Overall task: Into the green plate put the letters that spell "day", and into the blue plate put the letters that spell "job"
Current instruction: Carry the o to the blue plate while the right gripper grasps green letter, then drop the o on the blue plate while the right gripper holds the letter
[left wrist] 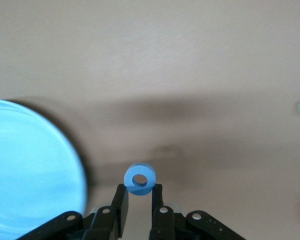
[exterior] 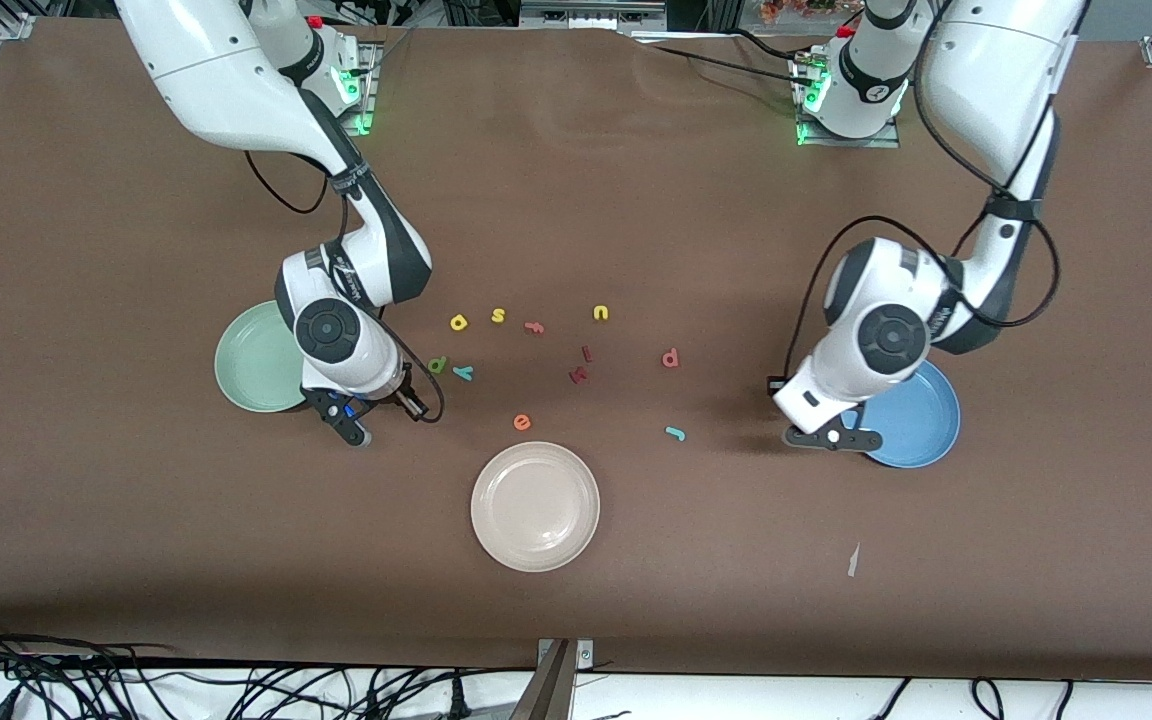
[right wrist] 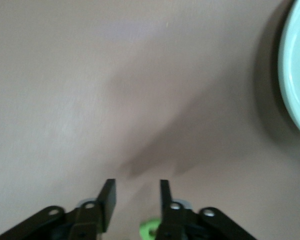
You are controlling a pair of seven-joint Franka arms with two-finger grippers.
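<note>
Left tool (left wrist: 139, 192) clamped on blue "o" (left wrist: 139, 179); right tool (right wrist: 137, 192) apart, green bit half-hidden beneath.

Brown table (exterior: 636, 200), cables along its near edge (exterior: 86, 680) — evenly lit

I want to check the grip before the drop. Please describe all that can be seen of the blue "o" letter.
The blue "o" is a small ring of matte, foam-like material with a round hole through its middle. It is pinched at its lower edge between the jaws of the left gripper, standing upright with the hole facing the wrist camera. It hangs above the brown table, just beside the blue plate, not yet over it. Only the jaws touch it.
</note>
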